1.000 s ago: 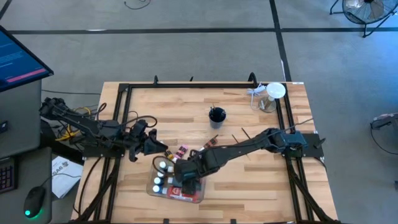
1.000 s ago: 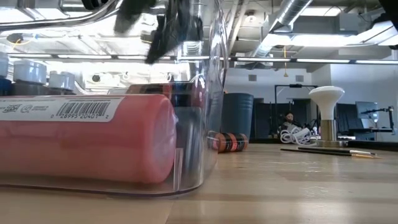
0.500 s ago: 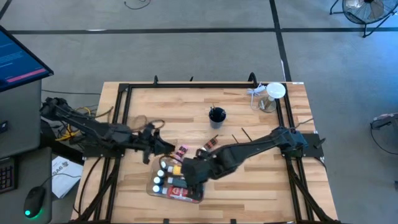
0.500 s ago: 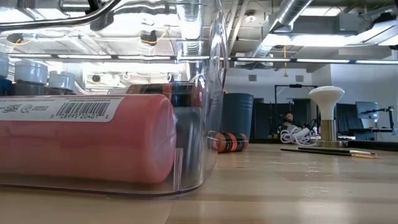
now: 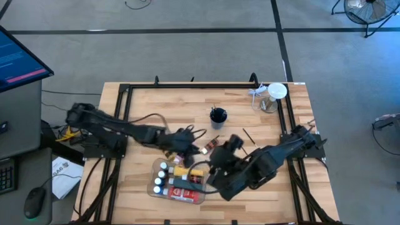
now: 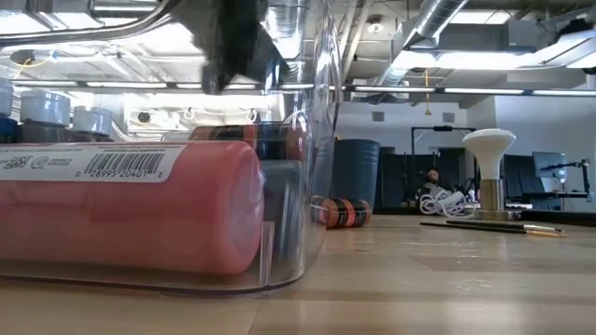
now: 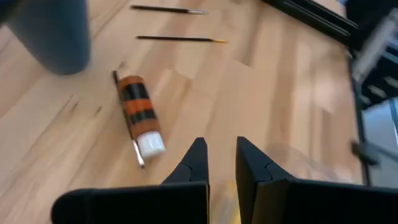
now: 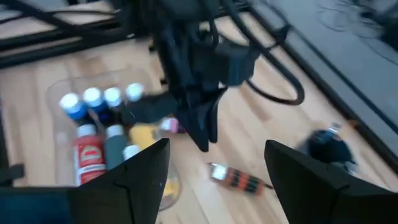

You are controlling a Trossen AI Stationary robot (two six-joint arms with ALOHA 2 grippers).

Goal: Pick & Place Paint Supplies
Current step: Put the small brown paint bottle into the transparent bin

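A clear bin (image 5: 154, 185) near the table's front holds white-capped bottles (image 8: 93, 99), a red tube (image 6: 121, 209) and a yellow bottle (image 5: 178, 170). A brown striped tube (image 7: 138, 115) lies on the wood just beyond the bin, with two thin brushes (image 7: 180, 39) farther off. My left gripper (image 5: 192, 150) hangs shut over the bin's far rim, short of the brown tube, with nothing between its fingers. My right gripper (image 5: 215, 167) is raised to the right of the bin, part open, and faces the left gripper (image 8: 202, 140).
A black cup (image 5: 217, 115) stands at the table's middle back. A clear jar with a white lid (image 5: 275, 94) is at the far right corner. Black frame rails (image 5: 187, 86) run along the far and side edges. Bare wood lies right of the bin.
My right gripper has risen out of the bin and drawn back toward the table's right edge, still open. My left gripper, still shut, has swung from the left edge toward the table's middle, sunk, and tipped downward over the bin's far rim.
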